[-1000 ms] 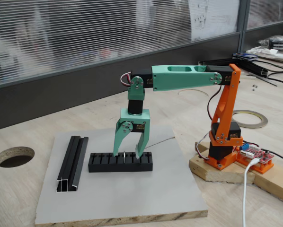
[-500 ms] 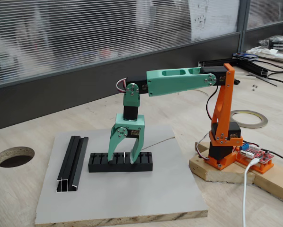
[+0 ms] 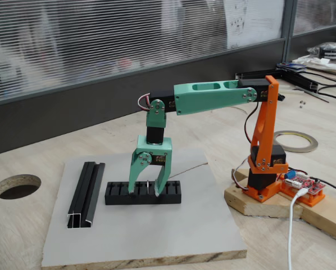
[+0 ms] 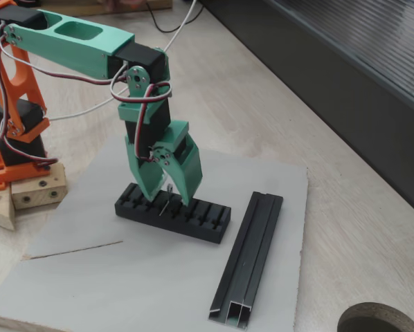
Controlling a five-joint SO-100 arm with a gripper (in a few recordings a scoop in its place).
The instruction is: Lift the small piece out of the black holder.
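The green claw (image 3: 146, 192), parted astride the small piece (image 3: 148, 186), risked snapping it sideways against the black holder (image 3: 142, 193) beneath.

One fixed view faces me side-on from table height; the other looks down steeply from the opposite side, nearer. Both share my grey rectangular board (image 3: 157, 230) (image 4: 124, 277).

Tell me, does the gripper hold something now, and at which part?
Nothing is clearly held. The gripper straddles the small piece standing in the black holder, fingers apart.
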